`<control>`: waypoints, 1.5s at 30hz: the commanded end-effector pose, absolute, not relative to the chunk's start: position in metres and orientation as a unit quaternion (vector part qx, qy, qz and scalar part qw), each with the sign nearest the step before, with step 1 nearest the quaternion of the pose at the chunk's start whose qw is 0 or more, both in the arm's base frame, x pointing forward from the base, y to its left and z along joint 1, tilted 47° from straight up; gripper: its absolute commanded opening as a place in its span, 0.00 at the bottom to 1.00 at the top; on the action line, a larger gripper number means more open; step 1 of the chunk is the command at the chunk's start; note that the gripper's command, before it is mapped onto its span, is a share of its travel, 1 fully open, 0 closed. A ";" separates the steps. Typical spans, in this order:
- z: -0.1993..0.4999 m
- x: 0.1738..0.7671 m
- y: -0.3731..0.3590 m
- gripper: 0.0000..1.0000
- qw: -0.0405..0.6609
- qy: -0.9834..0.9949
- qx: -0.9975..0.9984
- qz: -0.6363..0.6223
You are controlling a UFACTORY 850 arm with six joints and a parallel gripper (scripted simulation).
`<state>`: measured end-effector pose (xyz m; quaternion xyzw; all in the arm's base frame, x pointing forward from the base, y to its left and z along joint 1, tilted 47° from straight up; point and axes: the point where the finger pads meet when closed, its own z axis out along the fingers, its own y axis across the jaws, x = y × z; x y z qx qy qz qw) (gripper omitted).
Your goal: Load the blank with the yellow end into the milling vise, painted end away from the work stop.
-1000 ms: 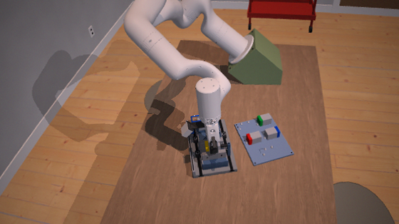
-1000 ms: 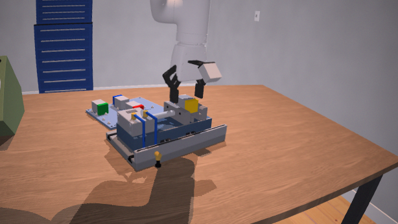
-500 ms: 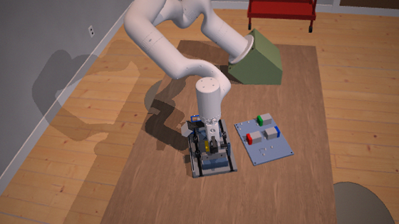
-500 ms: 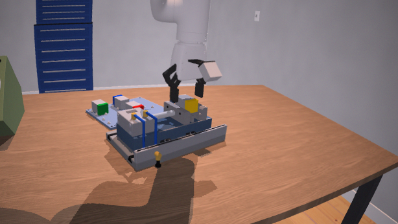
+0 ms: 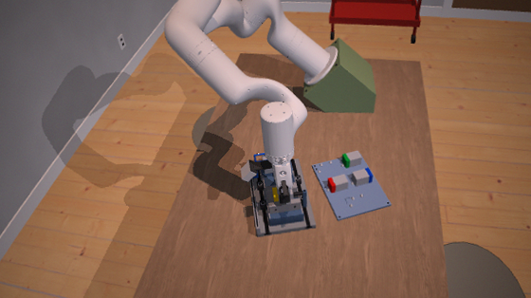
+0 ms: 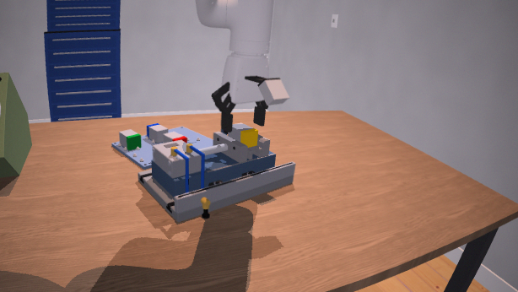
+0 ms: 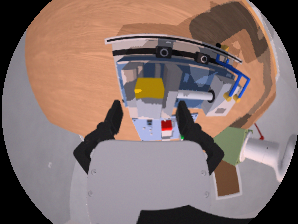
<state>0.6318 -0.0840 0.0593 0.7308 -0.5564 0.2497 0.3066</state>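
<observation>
The blank with the yellow end [image 5: 275,194] [image 6: 249,137] [image 7: 149,87] lies in the milling vise [image 5: 286,223] [image 6: 236,181] [image 7: 174,62], between the jaws, next to the end block without hoses. Its yellow end faces away from the infeed plate [image 5: 362,204] [image 6: 126,150]. My gripper [image 5: 284,191] [image 6: 242,120] [image 7: 149,106] is open and empty. It hangs just above the blank, with one finger to each side of the grey body. The jaw block with the blue hoses [image 6: 177,162] stands apart from the blank.
Three other blanks lie on the infeed plate: green-ended [image 5: 351,159] [image 6: 132,140], red-ended [image 5: 338,183] [image 6: 177,137] and blue-ended [image 5: 362,176] [image 6: 157,132]. The arm's green base block [image 5: 346,82] stands at the table's far end. A small yellow-knobbed lever [image 6: 205,207] stands in front of the vise.
</observation>
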 end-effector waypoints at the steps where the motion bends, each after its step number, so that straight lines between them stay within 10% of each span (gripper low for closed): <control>1: 0.060 0.633 -0.083 1.00 0.306 -0.556 0.731 0.250; 45: 0.066 0.632 -0.077 1.00 0.306 -0.556 0.731 0.250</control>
